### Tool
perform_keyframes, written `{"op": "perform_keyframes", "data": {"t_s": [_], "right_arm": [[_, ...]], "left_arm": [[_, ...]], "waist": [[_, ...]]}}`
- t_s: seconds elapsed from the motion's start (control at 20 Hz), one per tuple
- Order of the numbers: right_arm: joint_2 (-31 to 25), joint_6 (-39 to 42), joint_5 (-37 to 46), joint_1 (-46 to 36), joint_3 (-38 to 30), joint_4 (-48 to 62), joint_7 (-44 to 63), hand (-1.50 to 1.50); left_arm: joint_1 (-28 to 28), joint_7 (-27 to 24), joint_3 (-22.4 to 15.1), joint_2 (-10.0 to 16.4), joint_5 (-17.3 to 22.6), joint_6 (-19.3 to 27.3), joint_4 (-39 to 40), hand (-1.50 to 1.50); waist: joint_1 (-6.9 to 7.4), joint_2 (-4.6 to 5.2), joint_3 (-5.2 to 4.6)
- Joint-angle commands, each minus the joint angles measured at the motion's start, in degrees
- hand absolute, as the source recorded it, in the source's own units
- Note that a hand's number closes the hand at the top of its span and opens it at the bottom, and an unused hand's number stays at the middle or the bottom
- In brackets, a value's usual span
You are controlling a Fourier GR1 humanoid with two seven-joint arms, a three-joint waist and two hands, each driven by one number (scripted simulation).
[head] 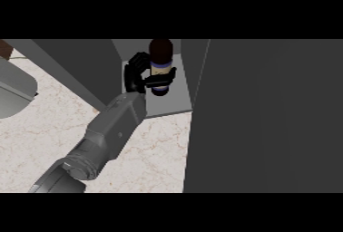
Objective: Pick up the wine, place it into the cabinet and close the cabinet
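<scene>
We list one arm in the head view

Left forearm point(110, 131): grey, entering from the lower left edge and stretched up and to the right, with the elbow end low in the view and the wrist high

Left hand point(142, 80): black, at the forearm's far end; we find its fingers and thumb curled round the wine bottle point(161, 50), which stands upright in the grasp

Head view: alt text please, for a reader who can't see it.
The left hand curls round a wine bottle inside the open cabinet. A dark panel fills the view's right, and the marble counter lies under the forearm.
</scene>
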Motion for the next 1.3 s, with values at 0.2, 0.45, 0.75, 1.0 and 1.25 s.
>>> {"op": "perform_keyframes", "data": {"t_s": [0.2, 0.45, 0.75, 1.0, 1.25], "right_arm": [[-0.2, 1.5, -1.5, 2.1, -1.1, -0.6, -1.6, -1.50], [0.4, 1.3, -0.6, 2.0, 0.8, -0.9, -1.0, -1.50], [0.1, 1.0, -0.6, 0.6, 0.1, -0.8, -1.1, -1.50], [0.0, 1.0, -1.2, -0.1, -1.0, 0.0, -1.7, -1.50], [-0.2, 1.6, -1.6, -0.3, 0.2, -0.9, -1.0, -1.50]], "left_arm": [[-4.1, 2.4, 1.7, 0.9, 1.0, 0.7, 1.2, 1.50], [-3.1, 0.0, -5.6, 2.8, -6.7, 7.4, 4.9, 1.50], [-2.2, 0.4, -7.8, 5.1, -9.0, 11.9, 5.0, 1.50], [-1.2, 2.4, -8.7, 5.9, -10.0, 15.3, 5.0, 1.50], [-0.4, 4.9, -10.1, 7.3, -11.6, 17.0, 5.0, 1.50]], "waist": [[0.91, 0.34, 0.10], [0.30, 0.67, 0.11], [0.24, 1.00, -0.02], [-0.20, 1.41, -0.04], [-0.67, 1.49, -0.07]]}}
